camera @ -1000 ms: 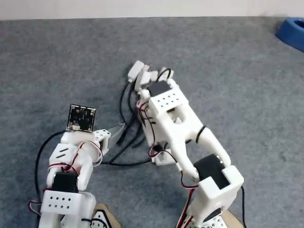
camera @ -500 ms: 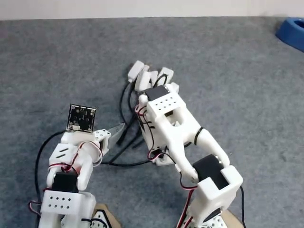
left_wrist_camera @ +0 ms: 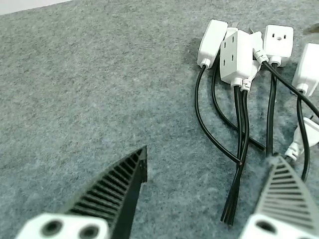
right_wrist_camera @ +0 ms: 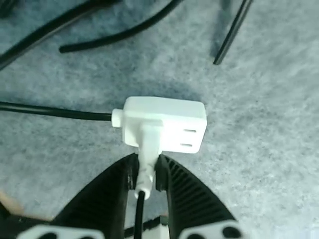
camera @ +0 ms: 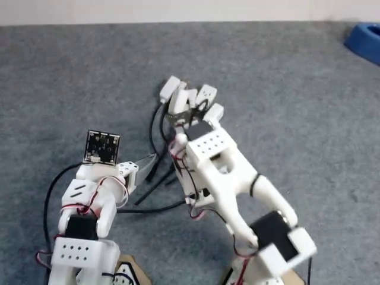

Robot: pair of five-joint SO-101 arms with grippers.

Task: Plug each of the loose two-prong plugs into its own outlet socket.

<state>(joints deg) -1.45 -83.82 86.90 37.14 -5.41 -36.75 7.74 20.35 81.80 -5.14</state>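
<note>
At the near left, the left gripper [left_wrist_camera: 209, 155] is held low over the grey carpet [camera: 297, 119], its fingers spread wide with nothing between them. Beyond it, toward the centre, a cluster of white outlet sockets [left_wrist_camera: 234, 52] is seen, with black cords [left_wrist_camera: 238, 124] trailing toward the near side.

Further right, the right gripper [right_wrist_camera: 147, 169] is pinched on a white two-prong plug [right_wrist_camera: 148, 144]. The plug's front is pressed against a white outlet block [right_wrist_camera: 174, 122] lying on the carpet; whether the prongs are fully seated cannot be told.

The plug and block are judged light, hard and smooth, so the block may slide when pushed. The cords look springy and may drag it aside. The plug is best gripped across its flat sides, just behind the front.

Compared with a second ago, the right arm has been drawn back toward the near side, and two sockets are more fully in view at the far end of the cluster. The left arm is unchanged.
</note>
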